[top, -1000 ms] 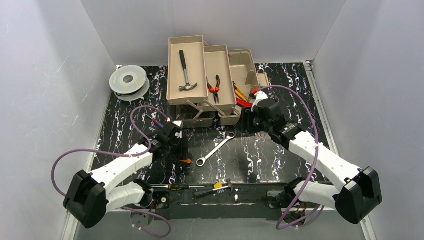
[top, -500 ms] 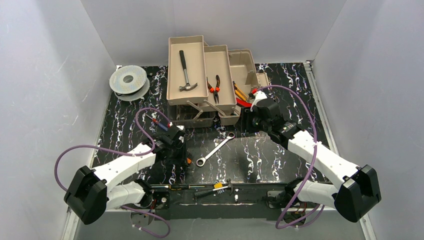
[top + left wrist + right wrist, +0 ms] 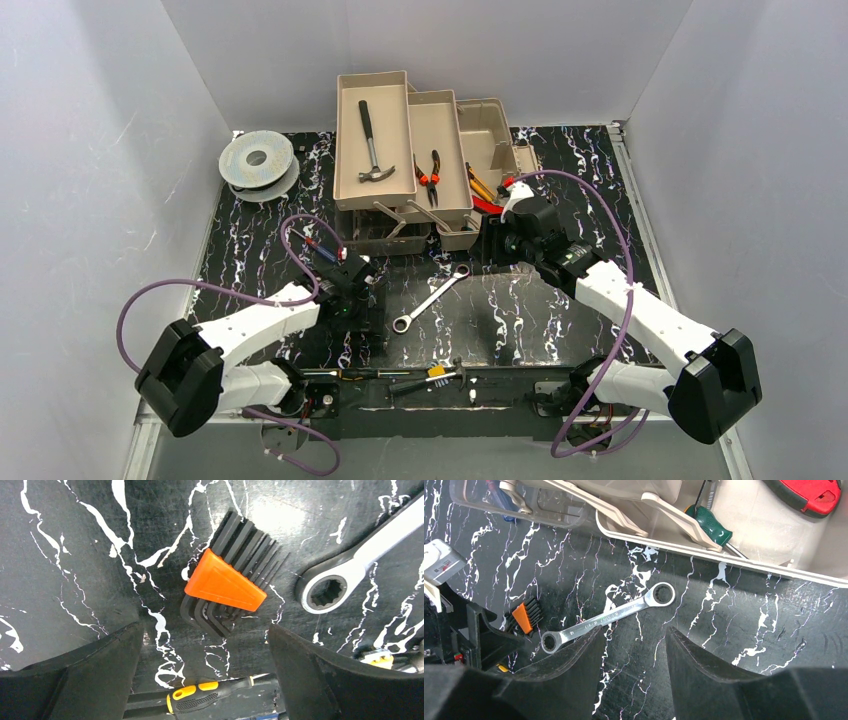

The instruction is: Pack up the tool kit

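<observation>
Black fingers of the left gripper (image 3: 204, 630) stand wide, gripping nothing, bases cut off; hex keys (image 3: 225, 582) lie loose between them, wrench (image 3: 380, 545) just beside. Right gripper (image 3: 635, 632) half apart, empty, over open mat (image 3: 749, 610). Toolbox (image 3: 395, 120) sits opened at the back edge, screwdriver (image 3: 200, 695) half hidden.

My left arm (image 3: 255, 322) and right arm (image 3: 640, 315) wear white shells with bulky black joints. A purple cable (image 3: 565, 172) loops off each. My left claw (image 3: 205, 629) and right claw (image 3: 635, 631) have thick matte-black fingers (image 3: 75, 680).
</observation>
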`<state>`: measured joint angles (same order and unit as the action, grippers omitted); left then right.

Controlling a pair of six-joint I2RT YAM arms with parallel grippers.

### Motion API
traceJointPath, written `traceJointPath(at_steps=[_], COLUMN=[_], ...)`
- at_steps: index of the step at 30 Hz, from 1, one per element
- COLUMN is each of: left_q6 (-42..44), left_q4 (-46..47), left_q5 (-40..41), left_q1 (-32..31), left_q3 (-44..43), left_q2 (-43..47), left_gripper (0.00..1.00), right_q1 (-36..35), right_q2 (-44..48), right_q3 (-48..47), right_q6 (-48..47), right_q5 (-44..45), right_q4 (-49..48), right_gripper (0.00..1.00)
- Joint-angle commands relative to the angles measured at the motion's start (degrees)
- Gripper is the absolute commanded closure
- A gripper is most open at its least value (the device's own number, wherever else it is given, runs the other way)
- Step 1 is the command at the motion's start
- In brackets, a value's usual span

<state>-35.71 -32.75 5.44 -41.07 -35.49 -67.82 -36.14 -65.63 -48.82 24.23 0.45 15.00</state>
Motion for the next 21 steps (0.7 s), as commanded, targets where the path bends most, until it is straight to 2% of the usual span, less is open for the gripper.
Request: traceJointPath(at_steps=[1,4,10,16,18,21], left_q6=[3.7,5.9,10.4,10.9,10.4,10.2], left_q4=[-1.0,0.0,2.6,1.6,1.0,-0.1], left_q5=[-0.1,-0.6,-1.2,0.0,1.4,2.7], left_q1=[-0.5,-0.5,-0.9,-1.0,-1.1,-1.1], left_q3=[-2.7,-3.3,-5.2,-6.6,-6.9,-7.9], left_q2=[2.9,2.6,-3.6,-8.8,-9.9,-13.1], left_gripper=[0.02,0.02,0.02,0.03,0.05,0.17], right_q1=[-0.3,-0.3,-0.3,-0.3,-0.3,-0.3], right_q2=[0.4,0.1,-0.4,-0.7,-0.7,-0.9], right_q3=[-0.2,-0.4,-1.8,-4.2,-4.4,-4.4], right_q6=[0.1,0.2,-0.1,-1.7,-1.8,-1.5], right_q5=[0.0,0.0,-2.3,-1.6,-1.6,-2.0], right_q4=[-2.0,-2.0,-1.5,0.0,-0.1,-0.2], right_gripper=[0.44,0.44,0.44,0.44,0.44,0.44])
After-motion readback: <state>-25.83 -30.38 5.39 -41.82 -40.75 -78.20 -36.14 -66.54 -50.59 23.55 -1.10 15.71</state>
